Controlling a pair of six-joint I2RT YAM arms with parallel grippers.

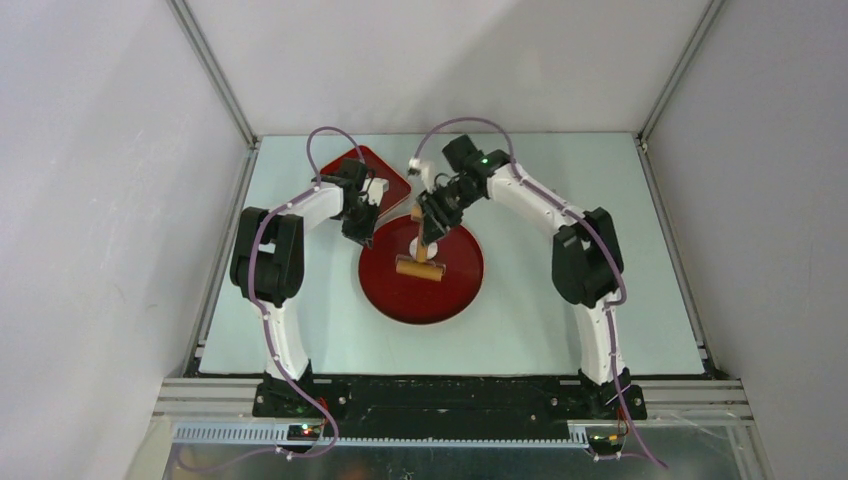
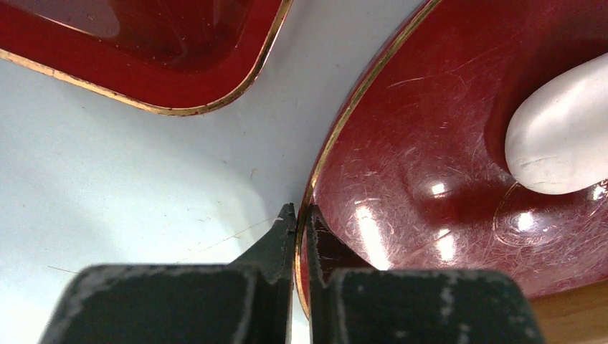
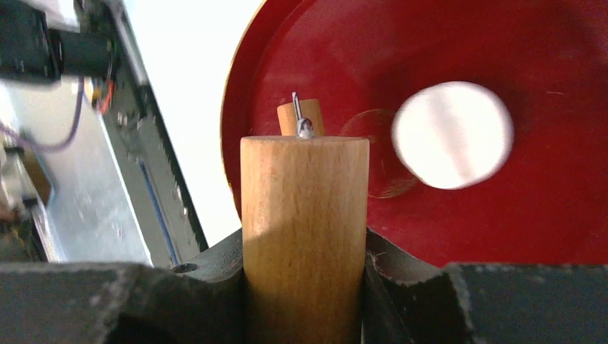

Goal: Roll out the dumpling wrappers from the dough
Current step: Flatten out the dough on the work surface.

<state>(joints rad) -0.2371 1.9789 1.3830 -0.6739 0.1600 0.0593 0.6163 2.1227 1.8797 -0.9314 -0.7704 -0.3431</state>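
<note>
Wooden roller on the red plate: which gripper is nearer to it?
Right. The right gripper is clamped on the wooden roller's handle; the left gripper sits to its left, pinching the round red plate's rim.

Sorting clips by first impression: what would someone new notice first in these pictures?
The round red plate in the middle stands out, a white dough disc on it. The right gripper is shut on the handle of a wooden roller over the plate beside the disc; the left gripper pinches the plate's rim. A second red tray lies at the back left.
</note>
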